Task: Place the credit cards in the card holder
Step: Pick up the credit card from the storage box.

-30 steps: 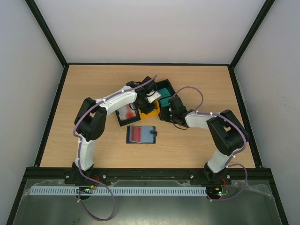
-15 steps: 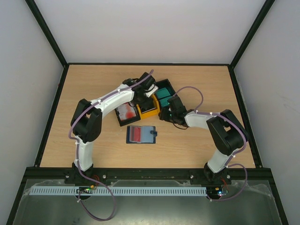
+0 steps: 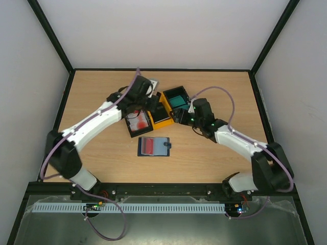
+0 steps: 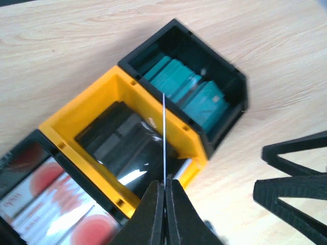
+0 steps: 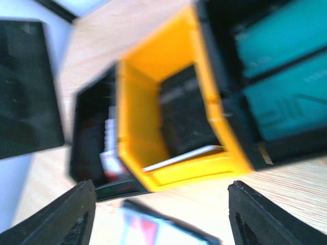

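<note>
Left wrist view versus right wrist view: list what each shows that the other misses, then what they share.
Only the left wrist view shows edge-on the thin card pinched in the shut left end effector. Only the right wrist view shows a corner of the card holder below the bins. Both show that card, the yellow bin with black cards inside, and the teal cards in the bin beside it.

Pale wood table (image 3: 225, 163), white walls (image 3: 163, 30), black frame (image 3: 52, 35)
</note>
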Robot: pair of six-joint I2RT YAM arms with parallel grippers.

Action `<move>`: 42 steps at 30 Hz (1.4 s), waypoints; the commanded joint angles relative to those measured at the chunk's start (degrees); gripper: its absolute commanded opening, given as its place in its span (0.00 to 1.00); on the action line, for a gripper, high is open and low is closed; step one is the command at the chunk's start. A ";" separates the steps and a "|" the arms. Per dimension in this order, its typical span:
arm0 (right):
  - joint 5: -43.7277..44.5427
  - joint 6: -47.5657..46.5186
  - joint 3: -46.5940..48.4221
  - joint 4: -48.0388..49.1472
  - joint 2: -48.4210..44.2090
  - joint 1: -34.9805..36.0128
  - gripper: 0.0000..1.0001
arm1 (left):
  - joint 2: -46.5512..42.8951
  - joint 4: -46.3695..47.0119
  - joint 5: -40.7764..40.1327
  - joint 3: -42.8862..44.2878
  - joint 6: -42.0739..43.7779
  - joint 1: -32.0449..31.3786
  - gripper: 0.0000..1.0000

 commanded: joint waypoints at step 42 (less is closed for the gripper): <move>-29.82 29.91 -11.19 38.31 -20.31 1.51 0.02 | -32.19 31.98 33.89 -31.79 -35.72 3.80 0.41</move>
